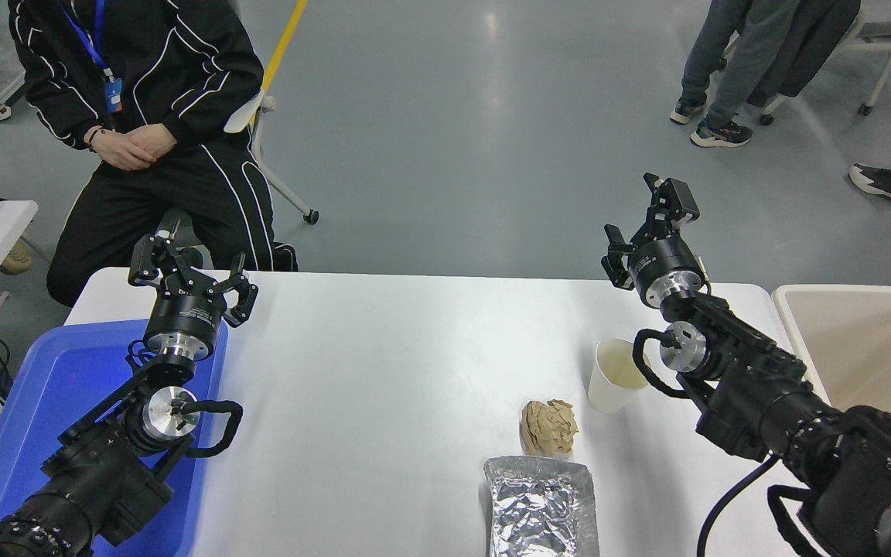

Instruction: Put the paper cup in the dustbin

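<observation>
white table (384, 387): near edge at 5 o'clock a foil tray (540, 507), then a paper ball (548, 426), then the cup (614, 376) upright. bin (871, 348) at 3 o'clock. right gripper (643, 220) beyond the cup, jaws spread, empty. left gripper (189, 275) at 9 o'clock, spread, empty.

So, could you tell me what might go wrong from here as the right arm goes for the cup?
The right arm's wrist and cable loop sit right beside the upright paper cup, so swinging the open right gripper down may tip it. The crumpled paper ball lies close, so a wide grasp might catch it. The dustbin stands off the table's right edge, so an early release would miss.
</observation>
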### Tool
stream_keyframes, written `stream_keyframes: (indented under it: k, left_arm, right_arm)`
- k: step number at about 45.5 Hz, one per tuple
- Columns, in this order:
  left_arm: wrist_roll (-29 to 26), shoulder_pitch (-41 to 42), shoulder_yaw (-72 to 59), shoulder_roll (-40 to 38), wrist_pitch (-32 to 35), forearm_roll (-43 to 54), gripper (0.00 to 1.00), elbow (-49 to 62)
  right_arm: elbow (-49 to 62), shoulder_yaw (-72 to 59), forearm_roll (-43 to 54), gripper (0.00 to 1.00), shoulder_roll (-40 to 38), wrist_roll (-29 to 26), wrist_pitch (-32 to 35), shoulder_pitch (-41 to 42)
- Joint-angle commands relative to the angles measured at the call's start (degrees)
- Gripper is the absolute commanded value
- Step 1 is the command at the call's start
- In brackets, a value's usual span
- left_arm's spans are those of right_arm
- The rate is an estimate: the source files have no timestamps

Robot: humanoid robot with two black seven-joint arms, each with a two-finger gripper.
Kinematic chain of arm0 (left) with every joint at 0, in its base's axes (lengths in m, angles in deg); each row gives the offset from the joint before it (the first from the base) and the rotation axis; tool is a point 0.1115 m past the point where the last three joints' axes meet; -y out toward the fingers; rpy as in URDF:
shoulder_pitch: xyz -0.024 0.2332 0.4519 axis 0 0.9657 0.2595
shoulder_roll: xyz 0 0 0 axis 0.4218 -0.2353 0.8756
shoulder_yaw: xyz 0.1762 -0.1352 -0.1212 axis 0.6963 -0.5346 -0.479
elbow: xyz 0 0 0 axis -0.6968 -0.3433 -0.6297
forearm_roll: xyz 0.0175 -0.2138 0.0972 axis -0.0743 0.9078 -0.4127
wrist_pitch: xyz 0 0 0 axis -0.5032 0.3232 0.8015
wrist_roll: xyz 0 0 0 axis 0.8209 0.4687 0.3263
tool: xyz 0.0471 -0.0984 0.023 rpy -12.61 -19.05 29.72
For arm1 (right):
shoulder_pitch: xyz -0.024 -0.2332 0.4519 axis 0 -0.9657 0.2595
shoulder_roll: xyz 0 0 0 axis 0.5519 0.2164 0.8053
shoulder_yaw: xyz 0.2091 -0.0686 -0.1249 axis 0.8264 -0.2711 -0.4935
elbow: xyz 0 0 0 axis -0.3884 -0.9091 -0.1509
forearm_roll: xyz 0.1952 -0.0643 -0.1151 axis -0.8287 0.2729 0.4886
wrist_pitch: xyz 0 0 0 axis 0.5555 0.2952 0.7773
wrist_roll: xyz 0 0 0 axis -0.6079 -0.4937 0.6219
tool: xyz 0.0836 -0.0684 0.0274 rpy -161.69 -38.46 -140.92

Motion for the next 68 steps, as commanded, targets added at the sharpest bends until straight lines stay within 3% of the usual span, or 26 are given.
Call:
stream_keyframes:
  k: [1,39,55,68]
  left_arm:
    - [0.01,0.04,0.0,0.0,0.06,0.0,1.0,0.0]
    - [0.01,-0.05,0.0,0.0,-0.03,0.0,1.0,0.0]
    - [0.01,0.04,0.0,0.0,-0.03,0.0,1.0,0.0]
    - [0.01,-0.05,0.0,0.09,-0.03,0.0,1.0,0.0]
  right_arm:
    - [0.35,0.05,0.0,0.99,0.0,0.03,-0.41,0.21]
    - [-1.49,-1.79,0.18,0.99,-4.48,-0.5,-0.5,1.52]
    - [-16.69,-30.69,0.0,0.99,-24.16,-2.17,-0.06,14.35]
    - [-18.19,-53.46,3.69,1.0,-28.3,-4.63,5.82,25.95]
